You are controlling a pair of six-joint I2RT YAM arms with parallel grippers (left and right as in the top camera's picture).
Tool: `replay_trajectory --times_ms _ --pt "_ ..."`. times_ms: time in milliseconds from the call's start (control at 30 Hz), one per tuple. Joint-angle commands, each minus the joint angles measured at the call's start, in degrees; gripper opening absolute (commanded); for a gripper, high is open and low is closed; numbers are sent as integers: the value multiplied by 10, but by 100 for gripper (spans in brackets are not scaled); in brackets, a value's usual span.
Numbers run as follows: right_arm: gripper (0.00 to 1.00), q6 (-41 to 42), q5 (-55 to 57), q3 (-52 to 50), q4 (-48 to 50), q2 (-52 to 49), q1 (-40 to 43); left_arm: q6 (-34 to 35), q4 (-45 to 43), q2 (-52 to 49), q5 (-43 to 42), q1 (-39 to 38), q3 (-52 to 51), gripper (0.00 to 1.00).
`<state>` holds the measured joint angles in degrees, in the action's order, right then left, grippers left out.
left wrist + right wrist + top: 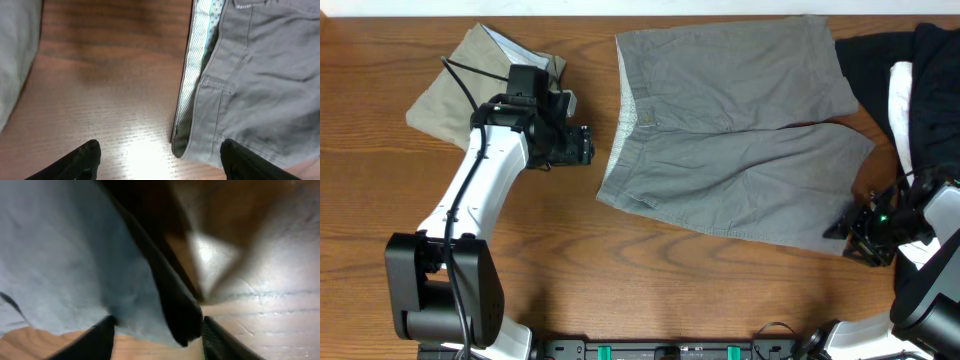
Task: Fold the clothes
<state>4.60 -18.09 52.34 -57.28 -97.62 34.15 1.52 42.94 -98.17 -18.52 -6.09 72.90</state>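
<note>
khaki shorts [470,75]: folded bundle at the far-left of the table [650,290], partly under the left arm, well apart from the work.
left gripper [586,145]: jaws wide apart, nothing in them; well above bare wood just left of the waistband.
key relation: the near corner of the waistband [192,100] lies straight ahead of the left gripper. In the left wrist view it sits between the fingers, nearer the right-hand one. A short move forward and down should bring the jaws around it, I'd guess.
grey shorts [740,130]: spread flat mid-table, long axis left-right, waistband left and both legs right. The waistband edge is turned over and shows striped lining.
nearer arm: left for the waistband, right for the leg hems.
right gripper [865,235]: down at the near leg's hem corner. In the right wrist view the cloth edge lies between the fingers; cannot tell whether it is pinched or loose.
black and white garments [920,80]: heap at far right, touching the far leg's hem, so a lift there could drag them.
surface: glossy wood, flat; thin cloth lies tight to it, so the corner pickup needs a low approach.
room: open wood in front of the shorts, little at the back edge. Folding the near edge over to the far edge looks workable.
</note>
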Motion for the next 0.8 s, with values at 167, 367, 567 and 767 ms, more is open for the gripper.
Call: replay_trajectory --times_ms 167,367,567,767 --pt "2 77 120 -4 -30 0 -5 1 23 -8 -10 3 -7 79" --pt "2 93 149 -4 -75 33 -9 0 38 -8 -23 -5 -7 80" --pt "1 93 145 -4 -48 97 -13 -42 57 -21 -33 -54 -16 79" --pt "31 92 87 -4 -23 126 -13 -48 62 -87 12 -102 -19 70"
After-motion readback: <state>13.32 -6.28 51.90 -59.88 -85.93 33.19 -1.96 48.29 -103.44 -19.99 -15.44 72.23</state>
